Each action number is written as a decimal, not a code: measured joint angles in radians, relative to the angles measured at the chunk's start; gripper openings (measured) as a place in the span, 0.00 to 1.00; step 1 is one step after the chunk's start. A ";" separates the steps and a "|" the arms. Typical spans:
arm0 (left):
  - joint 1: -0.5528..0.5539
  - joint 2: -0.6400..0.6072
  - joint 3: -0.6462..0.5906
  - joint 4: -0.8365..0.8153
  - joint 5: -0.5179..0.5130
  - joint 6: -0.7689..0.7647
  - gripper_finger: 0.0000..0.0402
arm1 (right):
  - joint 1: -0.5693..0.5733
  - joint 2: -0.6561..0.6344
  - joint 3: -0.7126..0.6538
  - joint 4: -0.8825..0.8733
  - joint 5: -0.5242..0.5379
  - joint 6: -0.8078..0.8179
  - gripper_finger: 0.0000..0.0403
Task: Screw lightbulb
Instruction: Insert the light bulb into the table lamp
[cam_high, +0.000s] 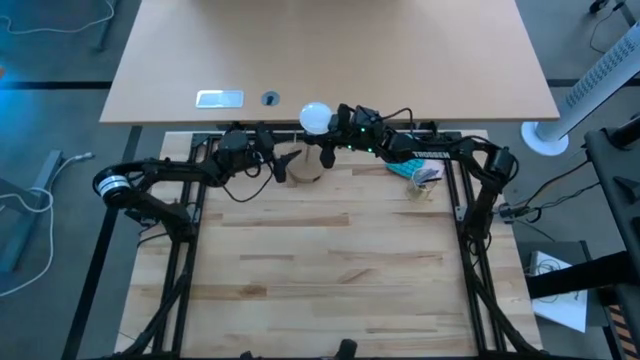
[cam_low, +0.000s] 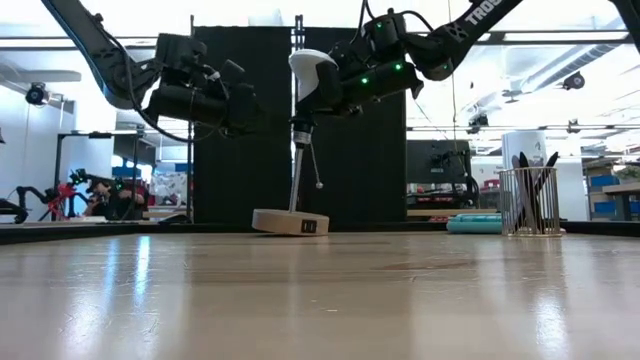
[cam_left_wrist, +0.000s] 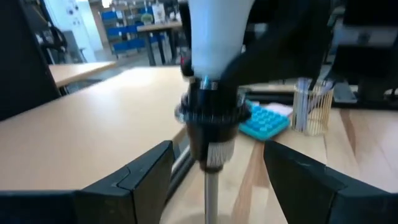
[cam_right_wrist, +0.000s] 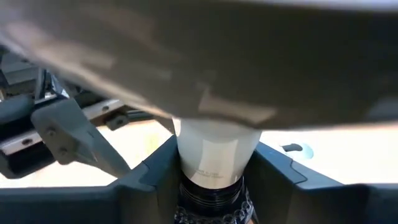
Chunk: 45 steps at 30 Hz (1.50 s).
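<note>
Wooden planks make up the desk (cam_high: 330, 250), bare across most of its near side. At its far edge both dark arms meet over a round wooden base (cam_low: 290, 222) whose thin stem carries a black socket (cam_left_wrist: 211, 121). From the right, the right gripper (cam_right_wrist: 214, 163) has its jaws pinching the lightbulb (cam_low: 312, 72) at its pale neck, the white globe upright and seated in the socket top. Beside the stem, the left gripper (cam_left_wrist: 214, 180) hangs with jaws spread either side of the socket, touching nothing.
</note>
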<state>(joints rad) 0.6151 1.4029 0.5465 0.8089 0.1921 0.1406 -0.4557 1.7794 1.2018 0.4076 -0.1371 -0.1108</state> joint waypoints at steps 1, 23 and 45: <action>0.000 -0.003 0.006 0.002 0.000 0.000 0.61 | 0.000 0.000 0.000 0.000 0.000 0.000 0.37; -0.001 -0.009 0.063 -0.019 0.028 -0.007 0.61 | 0.006 0.002 -0.004 -0.013 -0.003 0.000 0.66; 0.000 -0.144 0.080 -0.209 -0.010 0.085 0.61 | 0.011 -0.002 0.011 0.028 -0.002 -0.005 0.72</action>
<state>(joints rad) 0.6155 1.2589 0.6267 0.5998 0.1822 0.2260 -0.4450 1.7775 1.2131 0.4351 -0.1390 -0.1159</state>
